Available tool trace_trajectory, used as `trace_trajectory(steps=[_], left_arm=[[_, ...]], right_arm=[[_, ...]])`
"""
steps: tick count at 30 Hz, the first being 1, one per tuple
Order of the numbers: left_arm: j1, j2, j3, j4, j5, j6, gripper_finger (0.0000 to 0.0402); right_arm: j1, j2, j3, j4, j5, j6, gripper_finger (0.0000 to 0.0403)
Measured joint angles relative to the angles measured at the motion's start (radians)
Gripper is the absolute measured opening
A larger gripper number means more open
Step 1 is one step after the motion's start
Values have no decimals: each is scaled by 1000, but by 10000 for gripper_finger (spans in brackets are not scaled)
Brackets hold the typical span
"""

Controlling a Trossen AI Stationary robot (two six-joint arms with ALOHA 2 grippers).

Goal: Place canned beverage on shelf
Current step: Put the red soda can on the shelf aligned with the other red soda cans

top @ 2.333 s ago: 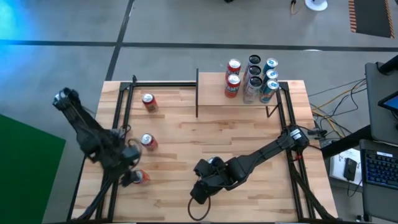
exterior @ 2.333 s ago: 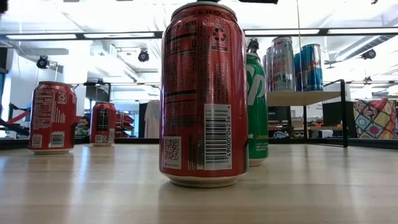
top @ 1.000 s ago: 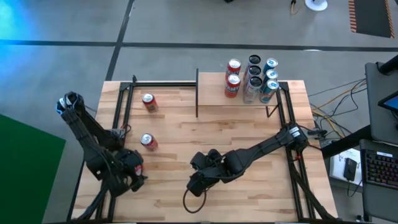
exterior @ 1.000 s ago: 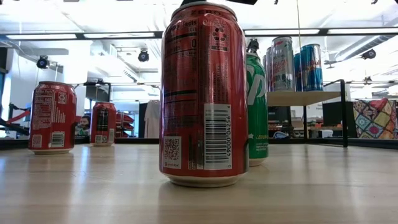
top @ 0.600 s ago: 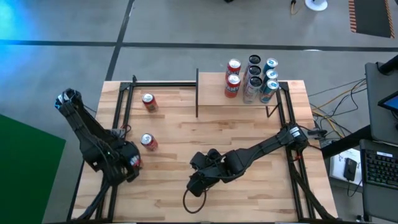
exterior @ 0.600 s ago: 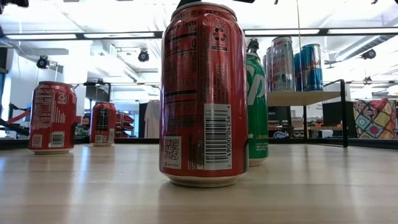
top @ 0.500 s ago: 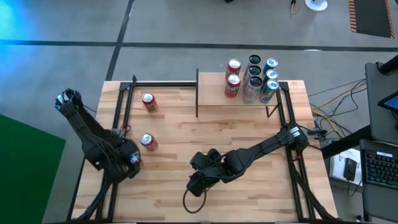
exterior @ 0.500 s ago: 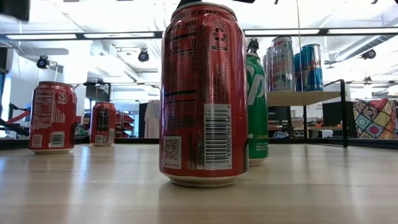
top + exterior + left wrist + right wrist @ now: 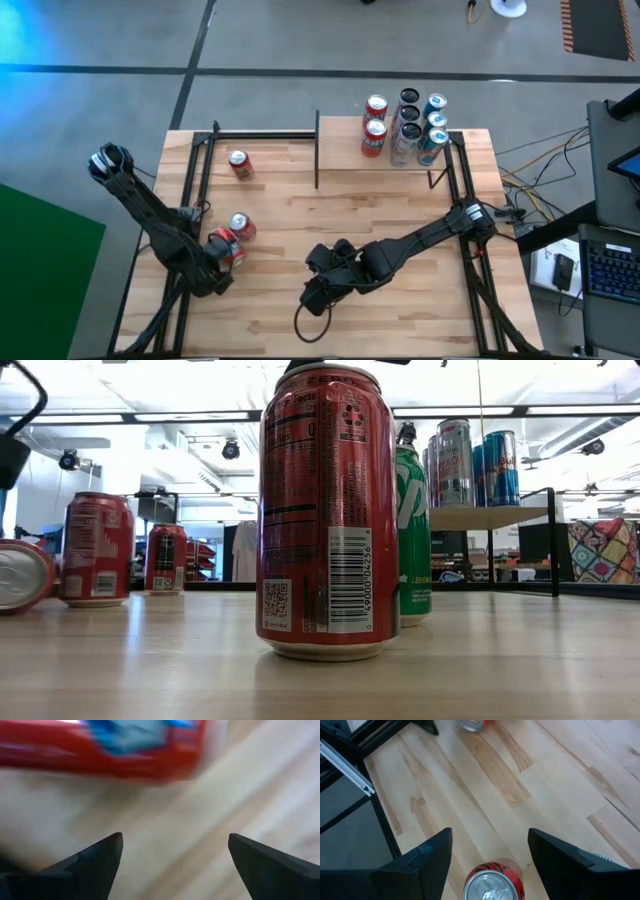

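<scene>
left claw (image 9: 218, 272): low at the near-left, fingers spread wide, empty
right claw (image 9: 318, 296): near-centre, fingers parted, empty

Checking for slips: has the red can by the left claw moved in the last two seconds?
Yes. The tipped red can now lies farther from the table's near edge, beside the upright can.

Room: grey concrete floor (image 9: 280, 40) with dark seams; green mat (image 9: 45, 270) at the table's left; keyboard (image 9: 610, 275) at right; ceiling strip lights (image 9: 190, 416); patterned quilt (image 9: 600, 550) at far right.
</scene>
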Motion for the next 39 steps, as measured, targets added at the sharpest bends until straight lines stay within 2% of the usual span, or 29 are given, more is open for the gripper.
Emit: trace_trajectory(steps=[3,6,9,12,14,16,19,22,28,33,39], left_arm=[[3,0,3,157,-80,6,347],[8,0,64,154,-158,71,347],[18,0,179,-90,-173,151,347],[27,0,318,-366,-203,305,347],[31,0,387,-472,-226,447,347],[39,-2,421,-504,-234,599,347],[50,-1,410,-504,-233,792,347],[70,-1,358,-508,-210,901,347],[133,-1,225,-488,-123,956,347],[180,4,215,-441,-208,1051,342],[248,5,178,-402,-171,1187,338]], right_arm=[[-1,-2,0,0,-1,0,249],[-7,-10,0,-1,-8,0,249],[-15,-25,0,-1,-8,-1,249],[-25,-40,0,0,-8,-15,249],[-30,-50,0,0,-8,-31,249],[-36,-56,0,0,-8,-44,249],[-37,-59,0,0,-7,-50,249],[-35,-59,0,0,0,-51,249],[-17,-59,0,-1,22,-47,249],[-16,-58,0,-1,54,-49,249],[-16,-58,0,-4,55,-64,249]])
